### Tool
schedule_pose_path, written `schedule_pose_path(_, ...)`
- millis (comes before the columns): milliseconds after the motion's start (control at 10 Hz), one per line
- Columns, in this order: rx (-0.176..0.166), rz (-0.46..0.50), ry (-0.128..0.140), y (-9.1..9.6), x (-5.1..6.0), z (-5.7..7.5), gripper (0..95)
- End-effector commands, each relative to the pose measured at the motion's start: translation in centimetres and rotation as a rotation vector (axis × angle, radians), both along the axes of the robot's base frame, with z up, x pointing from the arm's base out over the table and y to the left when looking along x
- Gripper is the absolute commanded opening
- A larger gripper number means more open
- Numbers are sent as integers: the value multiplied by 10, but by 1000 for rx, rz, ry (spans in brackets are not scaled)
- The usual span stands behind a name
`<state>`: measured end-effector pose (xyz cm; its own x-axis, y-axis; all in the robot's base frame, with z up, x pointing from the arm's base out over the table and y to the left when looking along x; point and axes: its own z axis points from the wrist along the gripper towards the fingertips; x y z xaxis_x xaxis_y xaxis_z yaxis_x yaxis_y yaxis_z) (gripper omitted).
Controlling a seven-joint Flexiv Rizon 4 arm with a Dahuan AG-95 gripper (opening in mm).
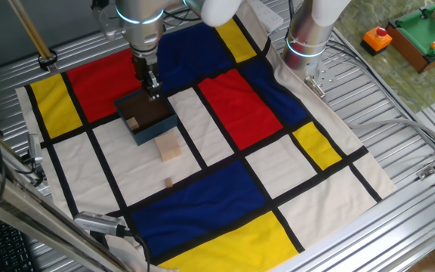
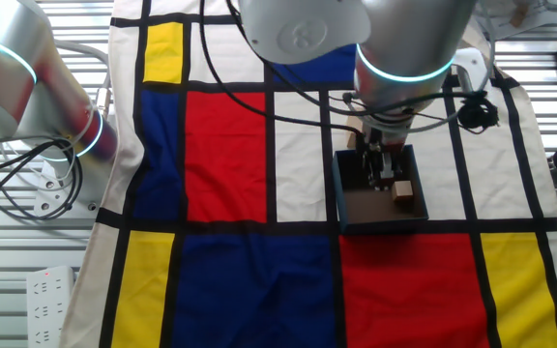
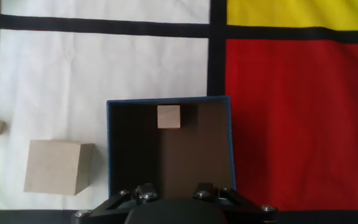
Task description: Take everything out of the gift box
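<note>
The gift box [image 1: 151,133], blue-grey outside and dark brown inside, sits on the patterned cloth. One small tan block [image 1: 132,123] lies inside it near a wall; it also shows in the other fixed view [image 2: 402,190] and the hand view [image 3: 168,116]. A pale beige cube [image 1: 170,146] stands on a white patch just outside the box, also in the hand view [image 3: 55,165]. A tiny tan block [image 1: 168,182] lies farther out on the cloth. My gripper [image 1: 153,94] hangs over the box's interior, jaws apart and empty; in the hand view [image 3: 174,195] only its knuckles show.
A second arm's base [image 1: 308,30] stands at the cloth's far corner. A green-topped toy table [image 1: 425,30] and an orange box with a red button [image 1: 377,38] sit off the cloth. Cables and a power strip [image 2: 51,290] lie beside it.
</note>
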<state>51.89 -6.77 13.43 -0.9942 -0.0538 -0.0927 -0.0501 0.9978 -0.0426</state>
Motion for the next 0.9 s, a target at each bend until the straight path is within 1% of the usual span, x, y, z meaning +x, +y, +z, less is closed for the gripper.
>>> schedule_pose_path(100, 13, 0, -22, 0, 2, 1, 380)
schedule_pose_path(200, 32, -12, -41, -1, 3, 4, 380)
schedule_pose_path(300, 44, -17, -27, -3, 5, 6, 380)
schedule_pose_path(400, 71, -24, -6, -4, 5, 7, 570)
schedule_pose_path(500, 73, -35, 4, -5, 5, 8, 570)
schedule_pose_path(600, 84, -46, 10, -7, 4, 9, 570)
schedule_pose_path(700, 91, -41, 11, -8, 4, 10, 380)
schedule_pose_path(800, 105, -34, 7, -10, 6, 11, 380)
schedule_pose_path(900, 108, -32, 9, -11, 8, 10, 380)
